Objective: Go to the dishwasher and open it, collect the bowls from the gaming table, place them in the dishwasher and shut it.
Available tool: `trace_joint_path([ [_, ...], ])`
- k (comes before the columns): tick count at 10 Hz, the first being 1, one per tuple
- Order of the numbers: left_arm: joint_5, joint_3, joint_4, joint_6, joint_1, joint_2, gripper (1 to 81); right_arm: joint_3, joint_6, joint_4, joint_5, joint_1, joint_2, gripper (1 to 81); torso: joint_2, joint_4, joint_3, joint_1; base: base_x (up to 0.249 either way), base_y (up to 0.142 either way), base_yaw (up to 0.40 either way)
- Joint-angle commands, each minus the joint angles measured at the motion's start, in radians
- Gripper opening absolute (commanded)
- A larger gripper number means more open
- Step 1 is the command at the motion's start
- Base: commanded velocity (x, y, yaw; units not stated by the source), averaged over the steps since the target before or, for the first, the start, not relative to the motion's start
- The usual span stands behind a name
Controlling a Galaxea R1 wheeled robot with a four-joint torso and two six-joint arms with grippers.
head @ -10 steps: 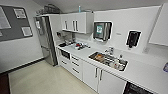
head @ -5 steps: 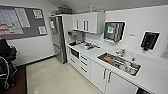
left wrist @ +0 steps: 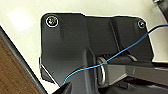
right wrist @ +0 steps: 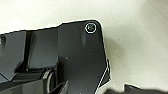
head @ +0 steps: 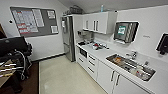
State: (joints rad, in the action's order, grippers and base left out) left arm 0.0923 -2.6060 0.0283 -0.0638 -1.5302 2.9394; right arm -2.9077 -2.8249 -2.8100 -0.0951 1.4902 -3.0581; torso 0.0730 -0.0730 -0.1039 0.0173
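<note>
The robot is standing in a small kitchenette, looking along a white surface (head: 105, 53) that is running down the right-hand wall. A steel sink (head: 130, 65) is set into it, with items lying inside that cannot be identified. White wall cabinets (head: 98, 22) are hanging above, a tall steel fridge (head: 67, 37) is standing at the far end, and a notice board (head: 33, 20) is occupying the left wall. A dark monitor (head: 13, 50) is sitting at the left edge.

The dishwasher cannot be picked out with confidence: the fronts under the surface are reading as white doors and drawers (head: 91, 63), apart from one dark panel (head: 83, 52) near the fridge, whose nature is unclear.

Both wrist views are looking down over pale floor (right wrist: 130, 50). Whether either hand is released or clenched cannot be told.

Judgement: the task is sitting at its first stage. No appliance door is standing open, no bowls are visible, and every handling step is remaining.
</note>
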Motion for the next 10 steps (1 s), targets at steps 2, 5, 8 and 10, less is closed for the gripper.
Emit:
trace_joint_path([
  [2, -0.052, 0.004, 0.007, 0.004, 0.04, -0.005, 81.1, 0.085, -0.027, -0.059, -0.063, -0.043, 0.049, 81.1, 0.0, 0.0, 0.0, 0.0, 0.0, 0.0, 0.266],
  [5, -0.052, 0.004, 0.01, 0.004, 0.041, -0.005, 81.1, 0.125, -0.03, -0.057, -0.074, -0.03, 0.046, 81.1, 0.0, 0.0, 0.0, 0.0, 0.0, 0.0, 0.266],
  [8, -0.052, 0.004, 0.01, 0.004, 0.041, -0.008, 81.1, 0.113, -0.016, 0.114, -0.058, -0.017, 0.031, 81.1, 0.0, 0.0, 0.0, 0.0, 0.0, 0.0, 0.267],
  [10, -0.054, 0.004, 0.01, 0.004, 0.041, -0.008, 81.1, 0.104, 0.191, 0.354, -0.045, -0.011, 0.028, 81.1, 0.0, 0.0, 0.0, 0.0, 0.0, 0.0, 0.267],
])
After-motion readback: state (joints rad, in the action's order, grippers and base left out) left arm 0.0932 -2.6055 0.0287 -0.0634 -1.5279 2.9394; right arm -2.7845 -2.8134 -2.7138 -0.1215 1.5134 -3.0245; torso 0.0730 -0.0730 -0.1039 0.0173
